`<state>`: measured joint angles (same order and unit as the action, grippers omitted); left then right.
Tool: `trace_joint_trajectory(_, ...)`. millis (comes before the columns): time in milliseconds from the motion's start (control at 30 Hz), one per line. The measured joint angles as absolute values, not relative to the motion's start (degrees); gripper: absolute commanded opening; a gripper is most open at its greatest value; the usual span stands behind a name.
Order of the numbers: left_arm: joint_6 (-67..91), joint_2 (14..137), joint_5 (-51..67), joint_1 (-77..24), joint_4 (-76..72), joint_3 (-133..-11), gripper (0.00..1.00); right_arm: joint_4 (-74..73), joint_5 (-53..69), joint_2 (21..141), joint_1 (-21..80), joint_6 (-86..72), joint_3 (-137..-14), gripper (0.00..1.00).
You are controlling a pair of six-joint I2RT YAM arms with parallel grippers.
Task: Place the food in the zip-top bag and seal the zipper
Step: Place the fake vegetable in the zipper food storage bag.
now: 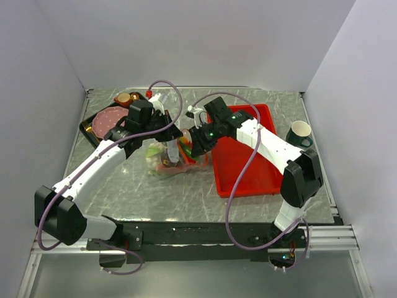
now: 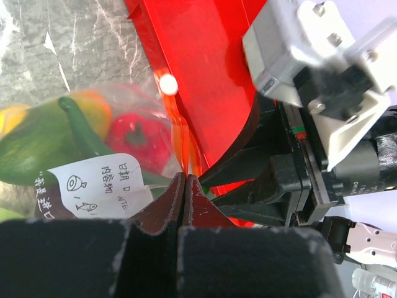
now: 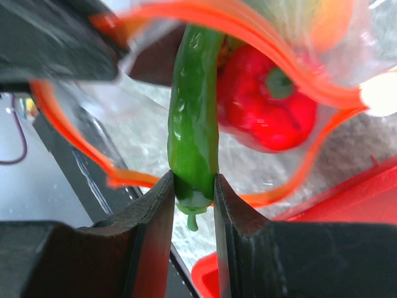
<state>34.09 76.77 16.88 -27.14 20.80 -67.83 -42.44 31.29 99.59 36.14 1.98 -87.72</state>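
The clear zip-top bag (image 1: pixel 162 160) lies mid-table with its mouth held open. My left gripper (image 2: pixel 185 179) is shut on the bag's mouth edge by the orange-red zipper (image 3: pixel 273 46). My right gripper (image 3: pixel 193 181) is shut on the stem end of a long green pepper (image 3: pixel 193 124), whose tip reaches through the open mouth. Inside the bag are a red pepper (image 3: pixel 267 102), also in the left wrist view (image 2: pixel 139 141), an orange piece (image 2: pixel 99 108), a yellow piece (image 2: pixel 12 118) and green food (image 2: pixel 37 152). In the top view both grippers, left (image 1: pixel 166 133) and right (image 1: pixel 193 148), meet at the bag.
The red tray (image 1: pixel 248 158) lies right of the bag, touching its mouth side. A black tray with a pink plate (image 1: pixel 110 119) stands at the back left. A green-and-white mug (image 1: pixel 300 133) stands at the far right. The bag carries a white label (image 2: pixel 99 186).
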Motion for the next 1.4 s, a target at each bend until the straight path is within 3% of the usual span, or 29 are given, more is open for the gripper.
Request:
trace_joint_trajectory(400, 34.1, 76.8, 16.5, -27.0, 19.7, -67.8, 0.01, -32.9, 33.7, 99.7, 37.2, -6.7, -87.3, 0.12)
trace_joint_trajectory(767, 34.3, 76.0, 14.1, -26.7, 20.1, -67.8, 0.01, -29.9, 30.9, 105.4, 39.5, -9.6, -87.2, 0.39)
trace_joint_trajectory(833, 34.3, 75.7, 13.5, -26.6, 20.2, -67.8, 0.01, -29.1, 30.0, 105.4, 39.5, -10.4, -86.7, 0.53)
trace_joint_trajectory(1033, 34.3, 74.9, 12.1, -26.7, 20.5, -67.8, 0.01, -26.9, 27.1, 104.3, 39.6, -12.1, -84.8, 0.73)
trace_joint_trajectory(1400, 35.1, 74.7, 12.1, -26.8, 20.1, -67.7, 0.01, -26.0, 21.4, 95.1, 39.0, -13.6, -82.4, 0.80)
